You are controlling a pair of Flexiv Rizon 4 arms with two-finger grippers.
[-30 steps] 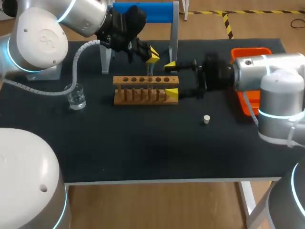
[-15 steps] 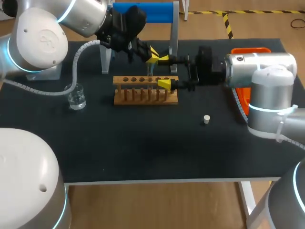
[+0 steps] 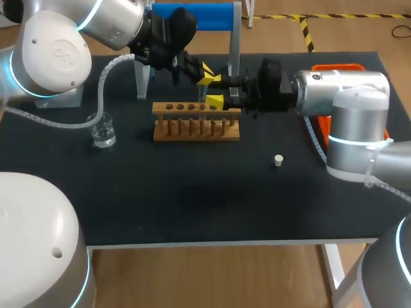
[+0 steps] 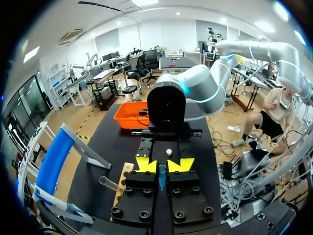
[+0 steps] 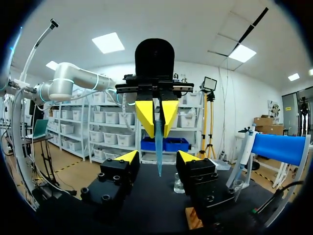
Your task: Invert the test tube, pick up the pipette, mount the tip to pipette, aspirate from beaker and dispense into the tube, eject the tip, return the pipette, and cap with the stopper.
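Note:
My left gripper (image 3: 207,75) hangs over the wooden tube rack (image 3: 196,120), shut on a bluish pipette tip (image 3: 205,94) that points down at the rack. The left wrist view shows the pipette tip pinched between that gripper's (image 4: 163,165) yellow tips. From the right, my right gripper (image 3: 215,91) lies level, one finger on each side of the pipette tip. Seen from the right wrist, the pipette tip hangs between my right gripper's (image 5: 158,157) fingers with a gap on both sides, so it is open. The left gripper (image 5: 156,113) holds the pipette tip from above.
A glass beaker (image 3: 103,130) stands left of the rack. A small white stopper (image 3: 278,160) lies on the black mat to the rack's right. An orange bin (image 3: 337,69) sits at the far right behind my right arm. A blue-topped stand (image 3: 192,16) rises behind the rack.
My right gripper has slid left to the pipette tip and its fingers have drawn much closer together around it. The left arm and the pipette tip have stayed still.

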